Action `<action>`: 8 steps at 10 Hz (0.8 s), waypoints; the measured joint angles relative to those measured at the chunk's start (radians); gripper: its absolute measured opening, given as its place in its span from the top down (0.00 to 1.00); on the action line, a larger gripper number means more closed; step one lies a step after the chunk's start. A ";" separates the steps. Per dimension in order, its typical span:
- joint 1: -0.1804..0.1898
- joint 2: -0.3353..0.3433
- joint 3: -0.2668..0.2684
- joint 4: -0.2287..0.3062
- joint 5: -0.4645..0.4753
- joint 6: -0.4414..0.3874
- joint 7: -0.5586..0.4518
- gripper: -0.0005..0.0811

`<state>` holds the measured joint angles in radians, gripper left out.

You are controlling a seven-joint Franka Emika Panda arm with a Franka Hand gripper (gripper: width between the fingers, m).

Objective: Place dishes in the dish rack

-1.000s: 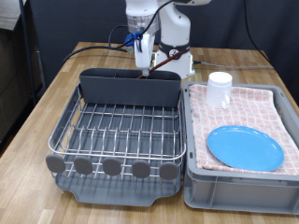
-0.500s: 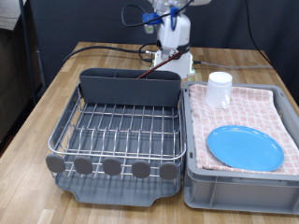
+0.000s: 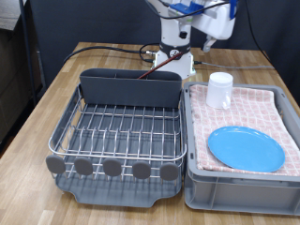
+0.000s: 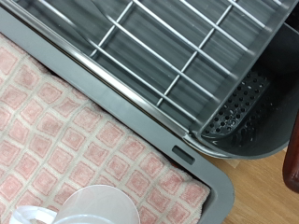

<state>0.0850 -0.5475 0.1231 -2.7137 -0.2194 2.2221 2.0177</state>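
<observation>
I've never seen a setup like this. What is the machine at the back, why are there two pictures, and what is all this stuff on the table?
The white machine at the exterior view's top is a robot arm. Its gripper is open and holding nothing.

One picture comes from a camera standing off the arm and looking over the wooden table. The other comes from a camera on the arm's hand, looking down.

On the exterior view's left sits the dish rack, a wire grid on a grey tray. On the right is a grey tub lined with a checkered cloth. A light-blue plate and a white cup rest on the cloth. No spoon can be made out.

The hand camera shows the cup's rim, the cloth and the rack's wires.
</observation>
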 joint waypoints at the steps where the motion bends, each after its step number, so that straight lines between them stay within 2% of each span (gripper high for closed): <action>1: 0.000 0.000 -0.006 -0.001 0.007 0.001 0.000 0.01; 4: -0.001 0.054 -0.017 -0.005 -0.006 0.194 -0.025 0.01; 6: -0.001 0.131 -0.019 0.022 -0.016 0.288 -0.048 0.01; 8: 0.022 0.214 -0.046 0.056 0.038 0.399 -0.131 0.01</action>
<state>0.1075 -0.3339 0.0776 -2.6576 -0.1813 2.6207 1.8870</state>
